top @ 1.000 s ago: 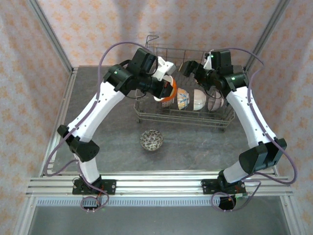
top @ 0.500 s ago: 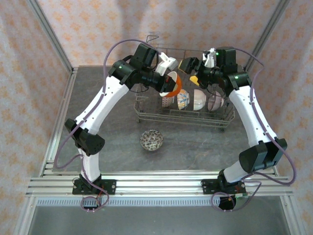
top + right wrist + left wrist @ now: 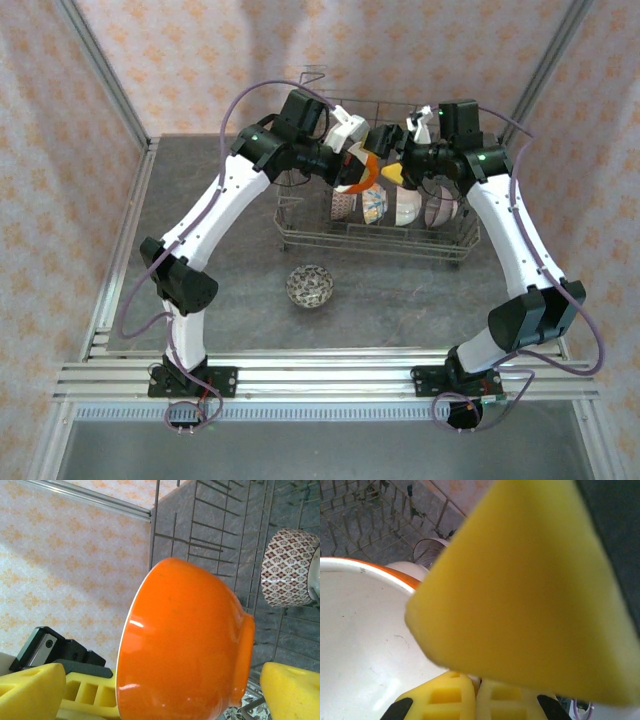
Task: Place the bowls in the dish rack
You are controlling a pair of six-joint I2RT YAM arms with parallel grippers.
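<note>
The left tool (image 3: 348, 160) is clenched on the rim of the orange bowl (image 3: 362, 175). It holds the bowl tilted above the left part of the dish rack (image 3: 375, 243), over the other bowls (image 3: 405, 205) standing there. The right tool (image 3: 388, 155) is released and spread wide. The bowl sits between its pads (image 3: 292, 690) with the foot toward that arm, so a handover looks likely. The right wrist view shows the bowl's orange outside, while the left wrist view shows its white inside. 1 patterned bowl (image 3: 310, 286) waits on the table (image 3: 220, 230), nearer than the rack.
</note>
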